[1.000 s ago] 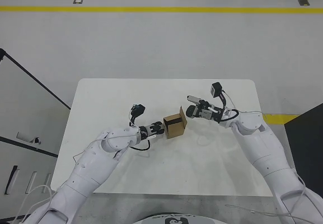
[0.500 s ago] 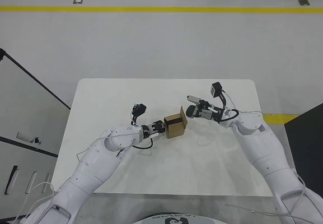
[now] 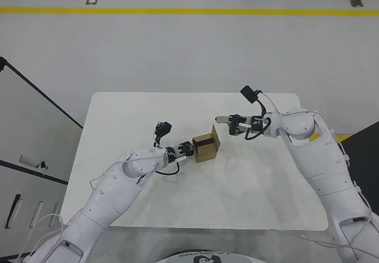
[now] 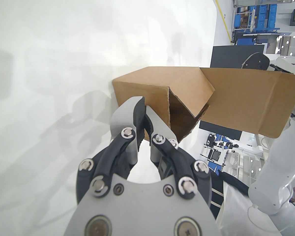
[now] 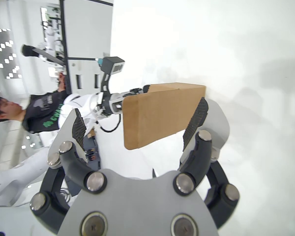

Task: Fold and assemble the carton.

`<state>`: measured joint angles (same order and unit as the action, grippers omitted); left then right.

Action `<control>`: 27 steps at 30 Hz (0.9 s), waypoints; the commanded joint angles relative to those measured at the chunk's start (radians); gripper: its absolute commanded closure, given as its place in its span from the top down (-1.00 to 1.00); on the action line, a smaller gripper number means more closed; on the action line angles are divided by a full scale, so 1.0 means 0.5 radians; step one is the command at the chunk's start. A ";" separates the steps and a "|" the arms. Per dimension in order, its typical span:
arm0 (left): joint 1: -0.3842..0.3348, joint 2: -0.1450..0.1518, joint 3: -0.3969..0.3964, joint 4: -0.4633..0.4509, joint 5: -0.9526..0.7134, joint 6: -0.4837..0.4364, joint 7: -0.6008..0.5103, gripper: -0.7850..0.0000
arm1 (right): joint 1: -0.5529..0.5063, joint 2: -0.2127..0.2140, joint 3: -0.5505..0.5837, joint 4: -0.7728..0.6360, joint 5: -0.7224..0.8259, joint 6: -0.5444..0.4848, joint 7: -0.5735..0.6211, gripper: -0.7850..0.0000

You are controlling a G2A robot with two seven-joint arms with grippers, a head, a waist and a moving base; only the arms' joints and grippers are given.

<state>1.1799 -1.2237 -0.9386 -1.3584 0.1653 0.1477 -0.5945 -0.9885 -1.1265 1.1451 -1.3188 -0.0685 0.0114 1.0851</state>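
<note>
Top view: L jaws pinch carton (image 3: 205, 148); R jaws open just beside.

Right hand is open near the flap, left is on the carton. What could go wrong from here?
1. The left hand seems to pinch only a thin edge of the carton; a push could slip or tear it.
2. The open right hand faces the raised flap; closing off-centre may crease it.
</note>
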 commanded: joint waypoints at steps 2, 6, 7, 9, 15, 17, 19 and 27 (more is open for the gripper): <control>0.000 0.000 0.000 0.000 0.000 0.000 0.000 -1.00 | 0.000 -0.001 0.001 0.004 0.081 -0.002 -0.002 1.00; 0.000 0.000 0.000 0.000 0.000 0.000 0.000 -1.00 | -0.019 0.003 -0.011 -0.036 0.021 -0.037 -0.023 1.00; 0.000 0.000 0.000 0.000 0.000 0.000 0.000 -1.00 | -0.022 0.008 -0.007 -0.054 0.034 -0.049 0.030 1.00; 0.000 0.000 0.000 0.000 0.000 0.000 0.000 -1.00 | -0.001 0.024 0.010 -0.061 -0.002 -0.036 0.170 1.00; 0.000 0.000 0.000 0.000 0.000 0.000 0.000 -1.00 | 0.044 0.040 0.003 -0.085 -0.086 -0.052 0.325 1.00; 0.000 0.000 0.000 0.000 0.000 0.000 0.000 -1.00 | 0.044 0.040 0.003 -0.085 -0.086 -0.052 0.325 1.00; 0.000 0.000 0.000 0.000 0.000 0.000 0.000 -1.00 | 0.023 0.042 0.004 -0.102 -0.084 -0.058 0.300 1.00; 0.000 0.000 0.000 0.000 0.000 0.000 0.000 -1.00 | 0.052 0.089 0.141 -0.028 0.000 -0.131 0.484 0.51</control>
<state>1.1799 -1.2237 -0.9386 -1.3584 0.1653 0.1477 -0.5944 -0.9616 -1.0844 1.2113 -1.3357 -0.0631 -0.0513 1.3280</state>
